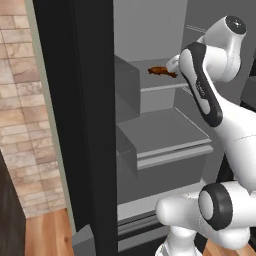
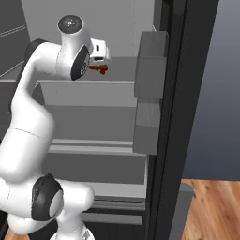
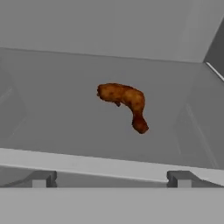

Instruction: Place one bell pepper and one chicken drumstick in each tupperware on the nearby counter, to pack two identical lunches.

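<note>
The gripper, jaws wide apart and holding nothing, points at the reddish-brown drumstick lying alone on a grey fridge shelf, apparently just short of it.

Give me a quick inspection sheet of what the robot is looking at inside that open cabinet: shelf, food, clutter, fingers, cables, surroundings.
Surface: grey fridge shelf, bare apart from one item.
Job's things: one reddish-brown chicken drumstick lying on that shelf, thick end to the left in the hand view.
Clutter: nothing seen.
Fingers: the gripper is open, fingers spread wide at the shelf's front edge, short of the drumstick and touching nothing.
Cables: nothing seen.
Surroundings: grey door bins, lower shelves, brick wall, wooden floor.
</note>
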